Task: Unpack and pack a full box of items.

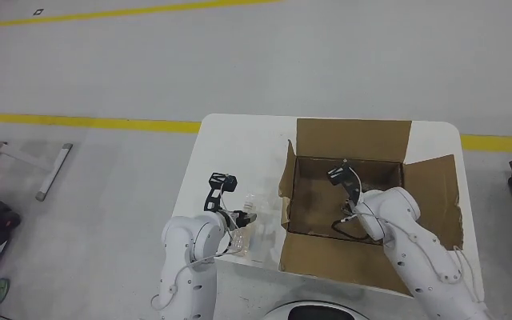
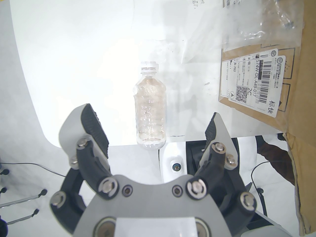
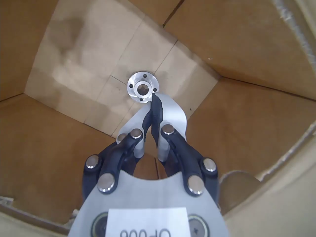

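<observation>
An open cardboard box (image 1: pixel 352 132) stands on the right half of the white table (image 1: pixel 240 144). My right gripper (image 3: pixel 153 99) is down inside the box (image 3: pixel 246 38), shut on the rim of a round silver metal flange (image 3: pixel 142 88) that hangs above the box floor. A clear empty plastic bottle (image 2: pixel 150 107) lies on the table to the left of the box, its base at the near edge. My left gripper (image 2: pixel 150 114) hovers over the bottle, open, with one finger on each side and not touching it. In the top view the bottle (image 1: pixel 254 230) lies beside the left arm.
A clear plastic bag (image 2: pixel 259 18) with small dark parts leans against the labelled side of the box (image 2: pixel 291 99). The box flaps stick out at the back, right and front. Bare table (image 2: pixel 86 38) stretches to the left of the bottle.
</observation>
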Tool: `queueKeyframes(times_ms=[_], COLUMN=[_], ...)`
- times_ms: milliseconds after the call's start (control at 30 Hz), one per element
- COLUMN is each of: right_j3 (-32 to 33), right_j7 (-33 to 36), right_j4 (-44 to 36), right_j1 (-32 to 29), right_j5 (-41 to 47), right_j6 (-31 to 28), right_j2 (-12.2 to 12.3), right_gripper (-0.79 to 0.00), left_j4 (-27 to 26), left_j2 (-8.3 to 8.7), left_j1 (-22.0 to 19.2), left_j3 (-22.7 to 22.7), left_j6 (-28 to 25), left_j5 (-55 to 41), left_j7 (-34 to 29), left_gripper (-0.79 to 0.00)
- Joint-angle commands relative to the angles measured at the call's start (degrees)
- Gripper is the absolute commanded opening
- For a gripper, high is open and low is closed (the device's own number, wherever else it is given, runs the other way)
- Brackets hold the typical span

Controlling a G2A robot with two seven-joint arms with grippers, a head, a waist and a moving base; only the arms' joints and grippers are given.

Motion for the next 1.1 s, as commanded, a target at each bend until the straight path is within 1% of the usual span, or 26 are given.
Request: queueKeyframes(times_ms=[0, 33, 67, 233, 333, 400, 500, 633, 733, 1067], right_j3=[-0.01, 0.0, 0.03, 0.46, 0.64, 0.69, 0.42, -0.07, -0.38, -0.92], right_j7=[-0.01, -0.16, -0.16, -0.47, -1.19, -1.83, -2.51, -3.23, -3.73, -5.46], right_j4=[0.86, 1.07, 1.3, 3.05, 4.56, 5.47, 6.6, 8.44, 9.5, 13.52], right_j1=[0.3, 0.37, 0.4, 0.69, 0.99, 1.16, 1.48, 1.97, 2.27, 3.73], right_j5=[0.18, 0.31, 0.51, 1.1, 1.5, 1.95, 2.14, 2.69, 2.93, 4.3], right_j6=[-0.01, 0.05, 0.06, 0.32, 0.36, 0.47, 0.53, 0.61, 0.75, 0.83], right_j2=[-0.05, -0.08, -0.1, -0.16, -0.21, -0.26, -0.35, -0.52, -0.63, -0.95], right_gripper=[-0.785, -0.76, -0.705, -0.582, -0.563, -0.533, -0.526, -0.489, -0.48, -0.493], left_j4=[0.0, 0.0, 0.0, 0.0, 0.0, 0.0, 0.0, 0.0, 0.0, 0.0], left_j2=[0.0, 0.0, 0.0, 0.0, 0.0, 0.0, 0.0, 0.0, 0.0, 0.0], left_j1=[0.0, 0.0, 0.0, 0.0, 0.0, 0.0, 0.0, 0.0, 0.0, 0.0], left_j3=[0.0, 0.0, 0.0, 0.0, 0.0, 0.0, 0.0, 0.0, 0.0, 0.0], left_j6=[0.0, 0.0, 0.0, 0.0, 0.0, 0.0, 0.0, 0.0, 0.0, 0.0], left_j5=[0.0, 0.0, 0.0, 0.0, 0.0, 0.0, 0.0, 0.0, 0.0, 0.0], left_j7=[0.0, 0.0, 0.0, 0.0, 0.0, 0.0, 0.0, 0.0, 0.0, 0.0], left_gripper=[0.0, 0.0, 0.0, 0.0, 0.0, 0.0, 0.0, 0.0, 0.0, 0.0])
